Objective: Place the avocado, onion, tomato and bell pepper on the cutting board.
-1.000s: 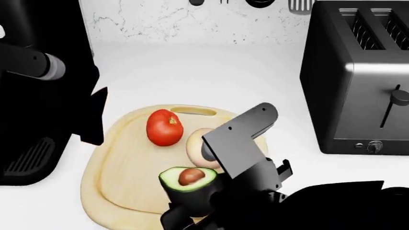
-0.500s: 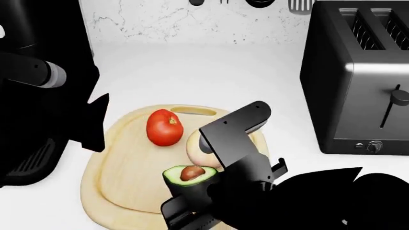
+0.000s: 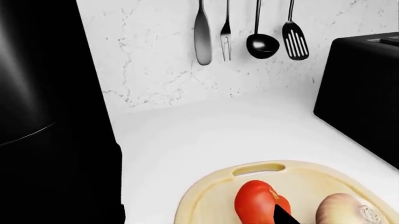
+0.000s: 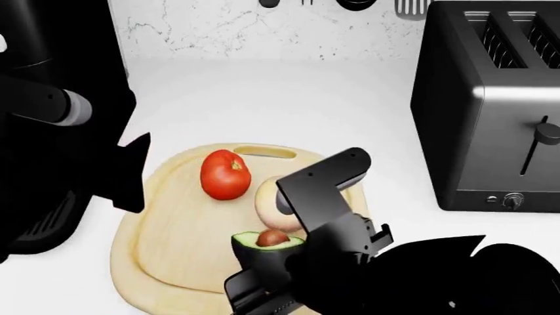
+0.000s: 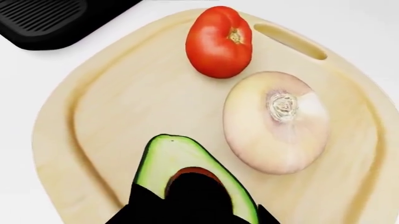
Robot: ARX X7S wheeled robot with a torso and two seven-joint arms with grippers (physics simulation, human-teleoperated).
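The avocado (image 5: pixel 187 163) is held by the closed right gripper (image 4: pixel 275 262) over the near part of the cutting board (image 4: pixel 166 223), cut face and pit upward; whether its skin touches the wood cannot be told. On the board, the tomato (image 4: pixel 225 174) sits just beside the slot handle (image 4: pixel 264 152), and the onion (image 5: pixel 277 121) lies next to it, between the tomato and the avocado. The bell pepper is not seen in any view. The left gripper (image 3: pixel 283 217) shows as two dark tips set wide apart in its wrist view, hanging by the left edge of the board away from the tomato, and it is open. Several risks are judged from here. If the avocado is released while above the surface, it could tip onto its cut face or rock toward the near rim and slide onto the white counter (image 4: pixel 289 98). If the right arm is withdrawn sideways, the onion, which lies close by, could be nudged into the tomato and one of them rolled off the board. The toaster (image 4: pixel 490 105), well apart from the board, poses little hazard.
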